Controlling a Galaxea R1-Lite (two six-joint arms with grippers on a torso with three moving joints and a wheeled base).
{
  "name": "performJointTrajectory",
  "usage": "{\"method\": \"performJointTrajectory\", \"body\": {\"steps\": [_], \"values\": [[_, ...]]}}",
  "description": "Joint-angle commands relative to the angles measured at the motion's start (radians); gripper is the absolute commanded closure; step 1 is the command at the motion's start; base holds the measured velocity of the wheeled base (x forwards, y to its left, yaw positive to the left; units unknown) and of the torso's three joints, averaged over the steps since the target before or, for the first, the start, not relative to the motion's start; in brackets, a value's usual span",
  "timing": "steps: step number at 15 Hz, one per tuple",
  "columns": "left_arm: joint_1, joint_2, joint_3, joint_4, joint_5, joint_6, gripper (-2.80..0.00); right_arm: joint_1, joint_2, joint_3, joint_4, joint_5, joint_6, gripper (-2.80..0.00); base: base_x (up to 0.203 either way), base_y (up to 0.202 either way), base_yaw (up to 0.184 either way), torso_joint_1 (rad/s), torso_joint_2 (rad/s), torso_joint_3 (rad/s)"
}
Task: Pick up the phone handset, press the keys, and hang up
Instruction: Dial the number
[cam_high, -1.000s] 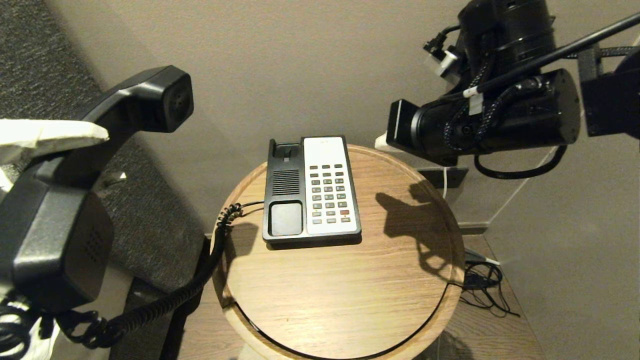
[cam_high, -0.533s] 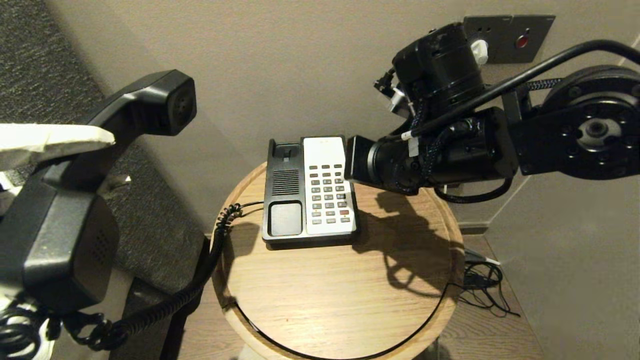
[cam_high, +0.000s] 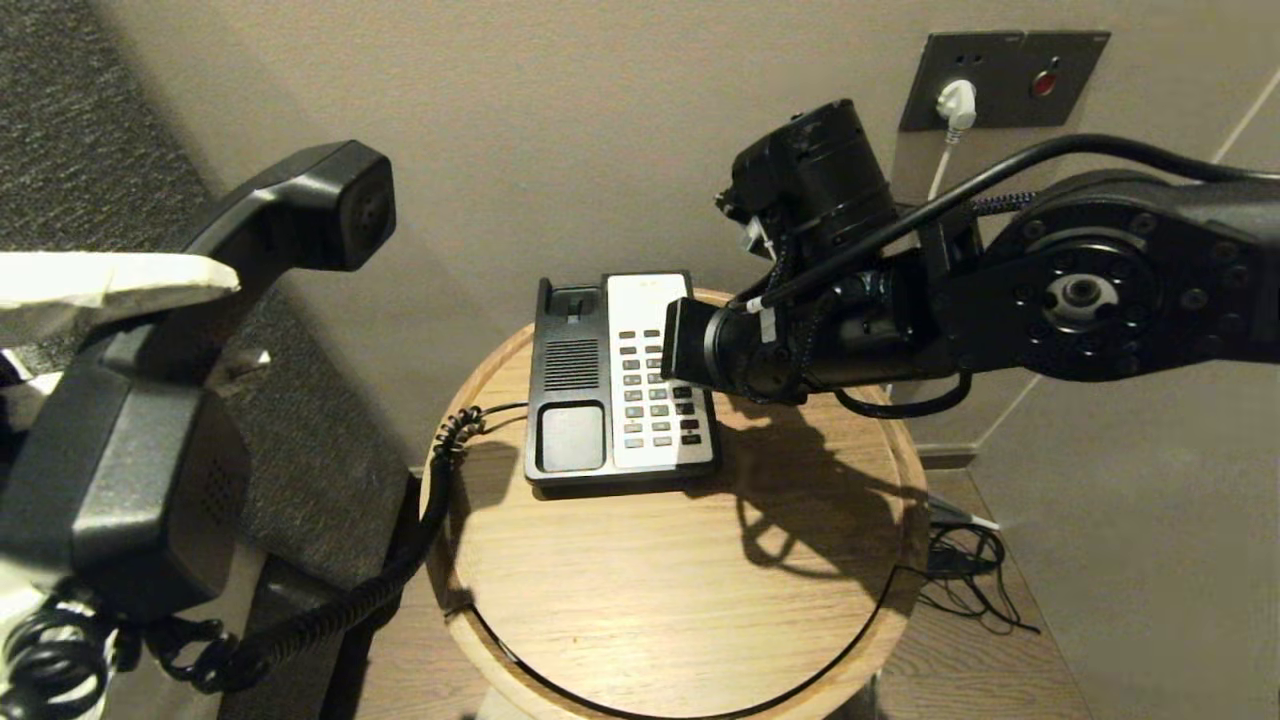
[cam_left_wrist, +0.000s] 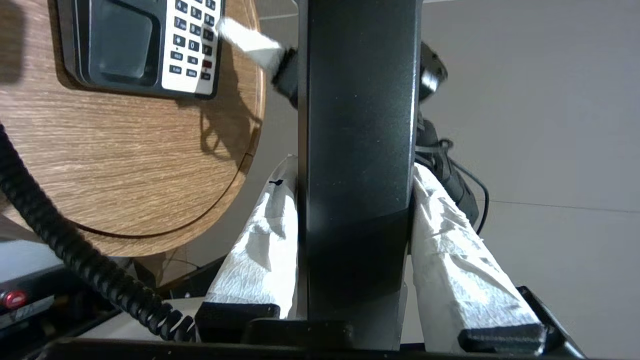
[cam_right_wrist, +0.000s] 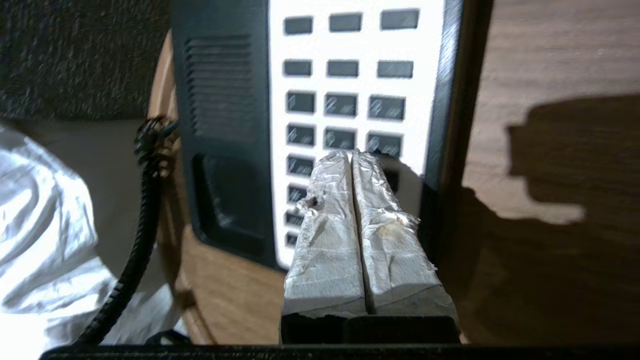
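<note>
The black phone handset hangs in the air at the far left, left of the table, and its coiled cord runs down to the phone base. My left gripper is shut on the handset's middle bar, one white-wrapped finger on each side. My right gripper is shut with nothing in it, its wrapped tips pressed together above the middle rows of the keys. Whether the tips touch a key does not show. In the head view the right arm reaches in from the right, and its wrist hides the fingers.
The phone base sits at the back of a round wooden table with a raised rim. A wall plate holds a white plug behind the right arm. Loose cables lie on the floor to the right. Dark upholstery fills the left.
My right arm has swung in from the right and come down, bringing its shut gripper over the keypad. The left gripper and the handset have stayed where they were.
</note>
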Motion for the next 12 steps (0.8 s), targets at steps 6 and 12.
{"method": "performJointTrajectory", "body": {"steps": [6, 12], "values": [[0.0, 0.005, 0.005, 0.0, -0.004, -0.006, 0.0, -0.035, 0.022, -0.028, 0.002, -0.017, -0.012, 0.0, 0.0, 0.0, 0.0, 0.0, 0.0, 0.0], [0.0, 0.007, 0.009, -0.001, -0.004, -0.006, 0.0, -0.032, 0.031, -0.038, 0.002, -0.015, -0.011, 0.0, 0.0, 0.0, 0.0, 0.0, 0.0, 0.0]]}}
